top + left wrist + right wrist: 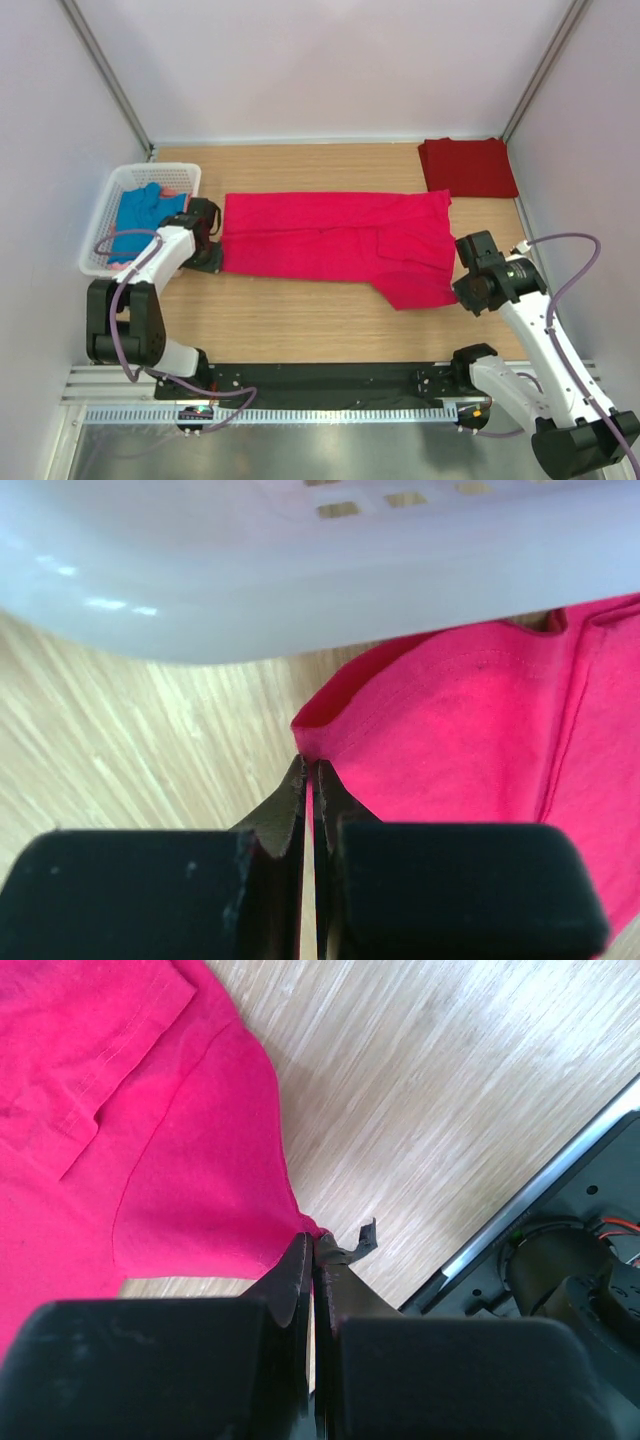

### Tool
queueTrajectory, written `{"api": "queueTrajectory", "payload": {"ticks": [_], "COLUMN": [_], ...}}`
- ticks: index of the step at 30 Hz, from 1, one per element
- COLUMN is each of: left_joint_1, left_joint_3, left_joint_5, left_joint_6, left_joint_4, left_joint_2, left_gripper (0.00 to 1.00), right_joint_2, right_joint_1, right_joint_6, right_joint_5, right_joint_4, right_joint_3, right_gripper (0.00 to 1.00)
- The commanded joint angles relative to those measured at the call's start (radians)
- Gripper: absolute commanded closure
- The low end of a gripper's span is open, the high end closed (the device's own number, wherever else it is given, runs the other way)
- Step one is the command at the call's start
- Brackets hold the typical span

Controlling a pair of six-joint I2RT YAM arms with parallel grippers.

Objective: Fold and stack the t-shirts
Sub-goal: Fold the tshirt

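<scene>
A bright pinkish-red t-shirt (pixel 335 240) lies stretched flat across the middle of the wooden table. My left gripper (pixel 218 262) is shut on its near left corner; the left wrist view shows the cloth (pixel 470 720) pinched at the gripper (pixel 311 765). My right gripper (pixel 460 292) is shut on the shirt's near right corner, where the fabric (pixel 150 1160) is drawn to a point at the gripper (pixel 315 1240). A darker red t-shirt (pixel 468 167) lies folded at the back right. A blue t-shirt (pixel 145 212) sits crumpled in the basket.
The white lattice basket (pixel 100 225) stands at the left, just beside my left gripper, and its rim (pixel 300 590) fills the top of the left wrist view. The black base rail (pixel 330 380) runs along the near edge. Pale walls enclose the table.
</scene>
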Motion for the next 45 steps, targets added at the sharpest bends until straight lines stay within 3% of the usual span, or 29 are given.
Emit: {"api": "queueTrajectory", "payload": {"ticks": [1, 14, 27, 39, 45], "left_joint_1": [-0.003, -0.017, -0.021, -0.023, -0.024], "left_joint_3": [0.008, -0.040, 0.260, 0.529, 0.561], "left_joint_5": [-0.023, 0.037, -0.036, -0.099, -0.135], "left_joint_6": [0.012, 0.061, 0.205, 0.280, 0.298], "left_joint_4": [-0.102, -0.139, -0.253, -0.362, -0.400], "left_joint_2": [-0.037, -0.059, 0.151, 0.368, 0.388], "left_gripper": [1.00, 1.00, 1.00, 1.00, 1.00], "right_joint_2": [0.005, 0.014, 0.373, 0.590, 0.676], "right_joint_1": [0.004, 0.004, 0.004, -0.051, -0.108], "right_joint_6": [-0.045, -0.210, -0.546, -0.605, -0.623], "right_joint_5": [0.045, 0.078, 0.069, 0.061, 0.068], "right_joint_4": [-0.048, -0.057, 0.208, 0.278, 0.233], "right_joint_3": [0.033, 0.085, 0.306, 0.444, 0.527], "right_gripper": [0.99, 0.99, 0.99, 0.99, 0.99]}}
